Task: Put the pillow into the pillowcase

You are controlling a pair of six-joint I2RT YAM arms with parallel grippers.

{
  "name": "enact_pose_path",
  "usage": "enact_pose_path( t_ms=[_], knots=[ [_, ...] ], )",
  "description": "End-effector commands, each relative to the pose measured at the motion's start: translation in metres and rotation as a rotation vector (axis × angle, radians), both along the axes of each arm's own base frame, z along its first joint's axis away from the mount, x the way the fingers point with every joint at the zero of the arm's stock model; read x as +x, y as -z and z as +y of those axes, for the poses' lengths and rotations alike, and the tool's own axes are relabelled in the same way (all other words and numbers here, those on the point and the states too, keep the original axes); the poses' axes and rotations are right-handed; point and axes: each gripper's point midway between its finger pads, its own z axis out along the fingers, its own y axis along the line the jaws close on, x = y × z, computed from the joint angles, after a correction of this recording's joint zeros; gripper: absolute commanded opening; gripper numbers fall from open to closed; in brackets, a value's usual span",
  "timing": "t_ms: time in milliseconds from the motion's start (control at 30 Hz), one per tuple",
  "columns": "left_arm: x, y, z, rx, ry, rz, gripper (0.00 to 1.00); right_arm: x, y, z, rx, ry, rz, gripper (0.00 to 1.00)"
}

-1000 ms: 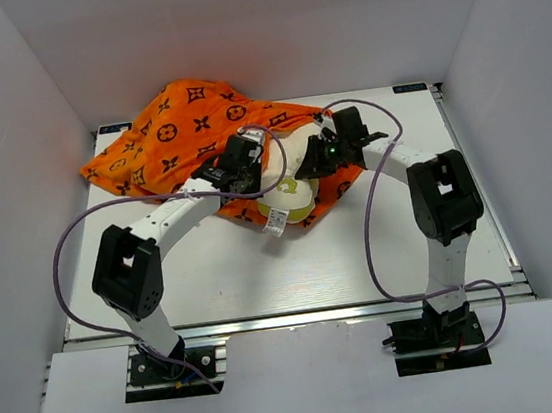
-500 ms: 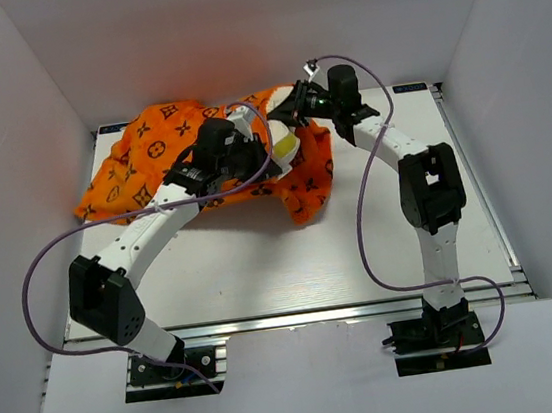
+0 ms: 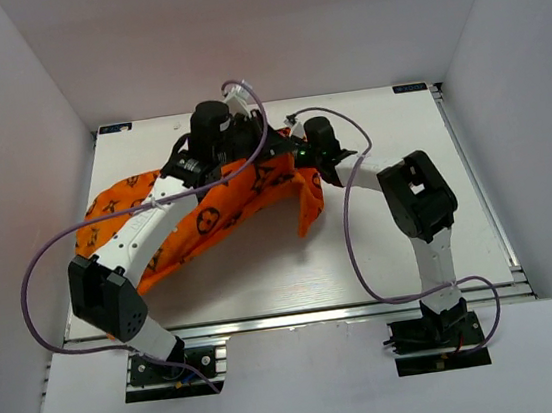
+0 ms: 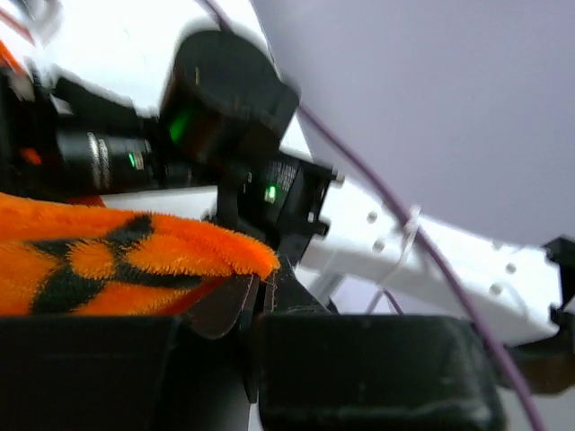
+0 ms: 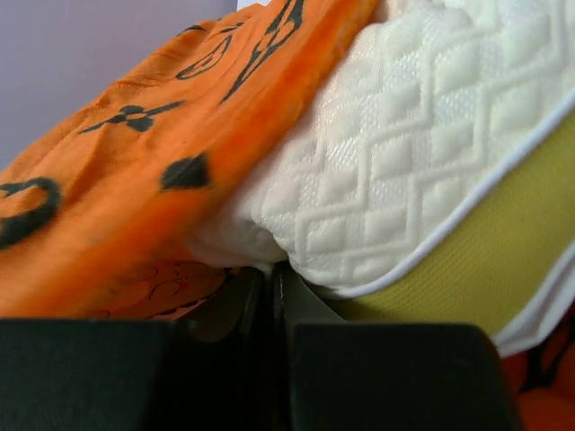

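Left gripper (image 4: 259, 285), clenched on the hem of the pillowcase (image 3: 196, 211), holds the cloth high at upper centre of the overhead view. The orange fabric now stretches from mid-left to centre, where a second ago it lay bunched with a pale end showing. At centre-right, the right gripper (image 5: 272, 274) has closed on the pillow (image 5: 404, 135), apparently pinching its white cover. From above the pillow is hidden; the right wrist view shows one quilted, yellow-banded corner uncovered, so insertion looks nearly done.
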Motion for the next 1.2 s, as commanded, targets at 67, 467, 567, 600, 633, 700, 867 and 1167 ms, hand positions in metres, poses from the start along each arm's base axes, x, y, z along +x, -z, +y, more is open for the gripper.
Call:
enact_pose_path(
  t_ms=[67,467,567,600,633,700,867,1167],
  knots=[
    [-0.053,0.001,-0.003,-0.201,0.114,-0.013,0.13,-0.043,0.046,0.025,-0.142,-0.153,-0.019,0.0],
    [-0.074,0.099,0.045,0.113,-0.018,0.155,0.79,-0.031,-0.006,-0.105,-0.178,-0.31,-0.318,0.68],
    [-0.068,0.077,0.064,0.245,-0.063,0.096,0.83,-0.02,-0.045,-0.133,-0.249,-0.278,-0.487,0.77],
    [-0.062,0.055,0.067,0.248,-0.088,0.049,0.86,-0.015,-0.049,-0.138,-0.29,-0.282,-0.56,0.78],
    [-0.053,0.054,0.073,0.285,-0.13,0.035,0.92,-0.014,-0.051,-0.14,-0.311,-0.28,-0.586,0.78],
    [-0.044,0.046,0.079,0.348,-0.147,-0.002,0.93,-0.007,-0.05,-0.146,-0.362,-0.254,-0.633,0.79],
    [0.005,0.105,0.062,0.573,-0.088,0.075,0.93,0.0,-0.032,-0.15,-0.396,-0.203,-0.571,0.79],
    [0.044,0.192,0.099,1.103,-0.249,0.256,0.96,0.003,-0.039,-0.167,-0.407,-0.138,-0.577,0.79]
  ],
)
